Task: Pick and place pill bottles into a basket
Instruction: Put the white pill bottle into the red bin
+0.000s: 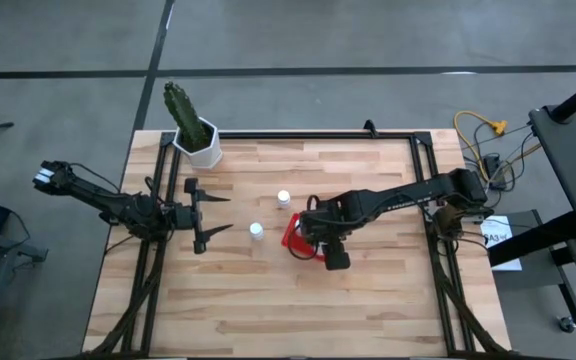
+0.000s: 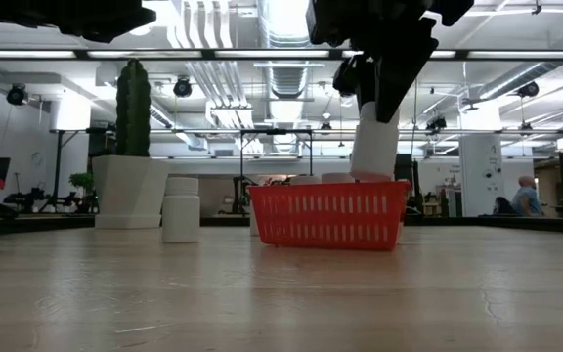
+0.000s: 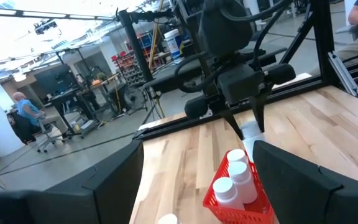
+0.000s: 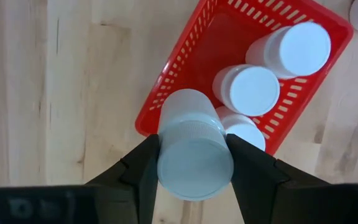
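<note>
The red basket [image 1: 293, 238] stands mid-table and holds three white pill bottles [image 4: 253, 90]. My right gripper [image 1: 315, 236] hangs over the basket's corner, shut on another white bottle [image 2: 374, 137]. Two more bottles stand upright on the wood, one [image 1: 284, 198] beyond the basket and one [image 1: 256, 230] to its left. In the low view they stand apart. My left gripper [image 1: 220, 213] is open and empty, left of these bottles and pointing toward the basket [image 3: 238, 199]. My right gripper pinches the bottle between its two fingers [image 4: 143, 163] on the sides of its upper part, just below the cap [image 4: 194, 168]. The fingers come from above, pointing down. The bottle hangs nearly upright, slightly tilted, with its lower end [image 2: 369, 172] at the basket's rim.
A white pot with a green cactus [image 1: 196, 135] stands at the table's far left corner. Black frame rails [image 1: 423, 165] run along the table's sides. Bare wood lies toward the near edge [image 1: 298, 310].
</note>
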Robot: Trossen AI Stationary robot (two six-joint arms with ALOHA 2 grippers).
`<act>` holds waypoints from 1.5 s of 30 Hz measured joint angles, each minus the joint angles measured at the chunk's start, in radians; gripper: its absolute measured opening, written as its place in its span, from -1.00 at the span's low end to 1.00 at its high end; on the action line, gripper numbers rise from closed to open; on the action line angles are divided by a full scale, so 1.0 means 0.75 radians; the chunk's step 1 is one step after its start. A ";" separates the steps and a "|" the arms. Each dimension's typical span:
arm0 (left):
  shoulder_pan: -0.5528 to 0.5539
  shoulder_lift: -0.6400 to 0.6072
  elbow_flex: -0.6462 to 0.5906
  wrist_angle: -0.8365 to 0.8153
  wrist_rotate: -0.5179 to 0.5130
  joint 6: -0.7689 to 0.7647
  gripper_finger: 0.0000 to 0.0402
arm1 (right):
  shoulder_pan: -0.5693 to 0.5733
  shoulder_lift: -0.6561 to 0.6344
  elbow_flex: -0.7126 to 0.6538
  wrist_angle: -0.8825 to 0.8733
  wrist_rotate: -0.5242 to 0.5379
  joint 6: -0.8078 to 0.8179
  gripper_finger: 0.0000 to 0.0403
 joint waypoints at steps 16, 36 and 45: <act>0.000 0.000 0.000 0.000 0.000 0.000 0.41 | -0.022 0.000 -0.106 0.086 -0.010 -0.009 -0.25; 0.000 -0.002 -0.002 0.007 0.000 0.001 0.41 | -0.020 0.000 -0.172 0.178 -0.084 0.002 -0.25; 0.000 -0.003 0.001 0.005 0.000 0.002 0.41 | -0.021 0.000 -0.175 0.205 -0.086 0.000 -0.25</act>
